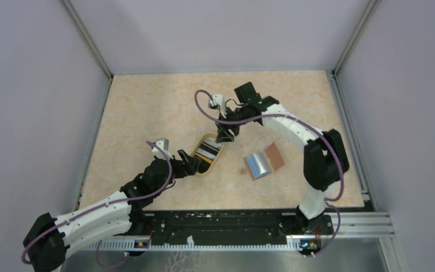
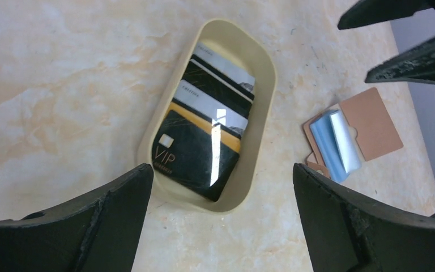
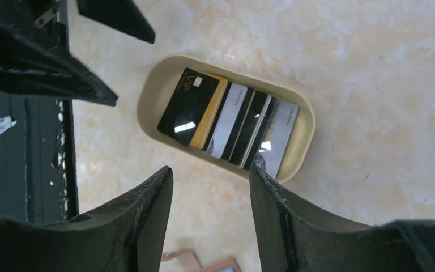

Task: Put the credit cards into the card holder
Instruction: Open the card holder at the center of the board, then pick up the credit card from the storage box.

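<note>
Credit cards (image 2: 207, 136) lie overlapped inside the oval dish (image 2: 267, 85) on the counter (image 1: 147, 107). Card holder (image 2: 351, 133) lies opened flat on the counter, to the right of the dish and clear of it. Left end effector (image 2: 222, 170) stands wide and empty over the dish's near end. Right end effector (image 3: 210, 170) is partly spread and empty beside the dish rim.

bright, even overhead light throws only soft shadows on the beige marbled tabletop (image 1: 147, 113). a white glare streak crosses the glossy black-and-gold card (image 2: 197, 152).
</note>
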